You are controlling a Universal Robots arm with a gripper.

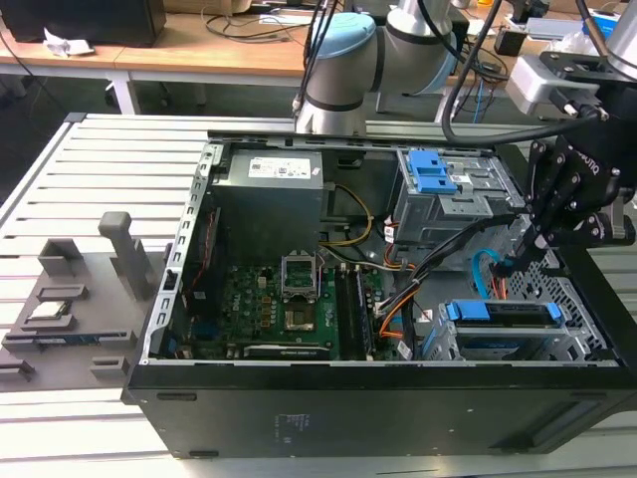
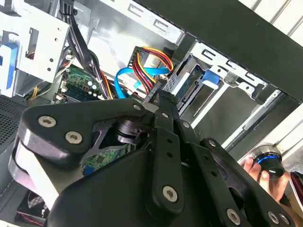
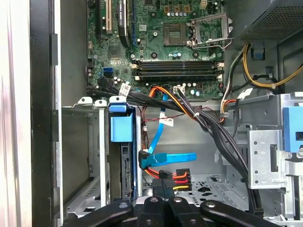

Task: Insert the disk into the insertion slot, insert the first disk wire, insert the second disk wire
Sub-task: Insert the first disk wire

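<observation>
Blue-framed disk [image 3: 120, 128] sits edge-on in the grey slot [image 3: 101, 156]; jaws clamp the plug of a red-yellow-black wire [image 3: 180, 176].

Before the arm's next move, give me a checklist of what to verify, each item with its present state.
1. Disk seated in the insertion slot: ok, its blue carrier sits in the cage.
2. Gripper holding the power wire: ok, shut on its black connector.
3. Power wire mated with the disk: not ok, the connector appears apart from the disk's edge in the first wrist view.
4. Blue flat wire plugged into the disk: cannot tell, its end lies beside the disk.
5. Hand clear of the case: ok, it is outside the case wall in the second wrist view.
</observation>
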